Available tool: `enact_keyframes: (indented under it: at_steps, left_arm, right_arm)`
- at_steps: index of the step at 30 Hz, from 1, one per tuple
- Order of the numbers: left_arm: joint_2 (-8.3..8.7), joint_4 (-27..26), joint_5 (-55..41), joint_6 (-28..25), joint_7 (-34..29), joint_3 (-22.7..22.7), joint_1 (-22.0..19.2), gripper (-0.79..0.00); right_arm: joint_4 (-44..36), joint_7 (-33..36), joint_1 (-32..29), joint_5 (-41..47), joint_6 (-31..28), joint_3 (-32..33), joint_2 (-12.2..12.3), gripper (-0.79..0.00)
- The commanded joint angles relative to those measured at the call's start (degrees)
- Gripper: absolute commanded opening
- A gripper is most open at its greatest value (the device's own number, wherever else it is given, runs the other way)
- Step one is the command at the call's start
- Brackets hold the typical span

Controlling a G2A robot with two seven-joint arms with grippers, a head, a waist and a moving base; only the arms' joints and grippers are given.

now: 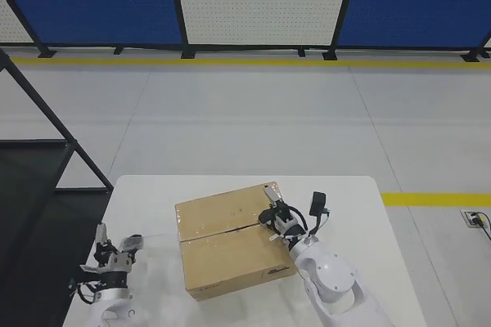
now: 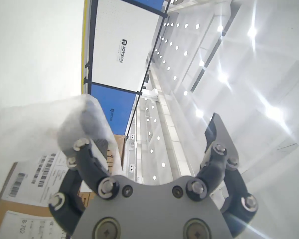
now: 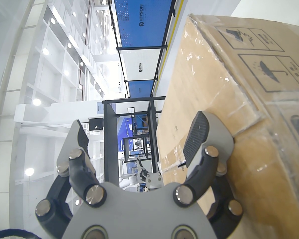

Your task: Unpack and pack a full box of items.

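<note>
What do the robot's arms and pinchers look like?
The right arm and left arm are smooth, rounded and white. The left gripper and right gripper each have a grey metal plate with shiny screws, black links, and two pale grey fingers with black ribbed pads.

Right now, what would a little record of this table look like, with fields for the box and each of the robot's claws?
table: white, holding one box
box: brown cardboard, flaps closed, clear tape over its edges, near the table's middle
right gripper: open, at the box's right end, one finger close beside its top edge
left gripper: open, near the table's left edge on the robot's side, apart from the box
unpacking: box not yet opened
</note>
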Motion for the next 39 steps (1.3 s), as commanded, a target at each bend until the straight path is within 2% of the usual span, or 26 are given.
enact_keyframes:
  at_steps: [1, 18, 25, 39]
  left_arm:
    - [-0.05, -1.1, 0.7, -0.5, 0.4, -0.6, 0.6, 0.0]
    - [-1.12, -9.2, 5.8, -6.5, 4.9, -3.7, 4.7, 0.0]
    - [-1.47, -10.3, 5.6, -8.0, 4.7, -5.3, 5.9, 0.0]
    - [-2.46, -18.1, 13.7, -12.4, 5.1, -5.7, 10.2, 0.0]
  right_arm:
    - [0.3, 0.1, 0.2, 0.0, 0.0, 0.0, -0.1, 0.0]
    - [1.1, 0.7, 0.9, -0.2, -0.4, 0.1, -0.4, 0.0]
    - [1.0, 0.9, 0.9, -0.4, -0.2, 0.3, -0.5, 0.0]
    - [1.3, 0.3, 0.7, -0.4, -0.3, 0.1, -0.8, 0.0]
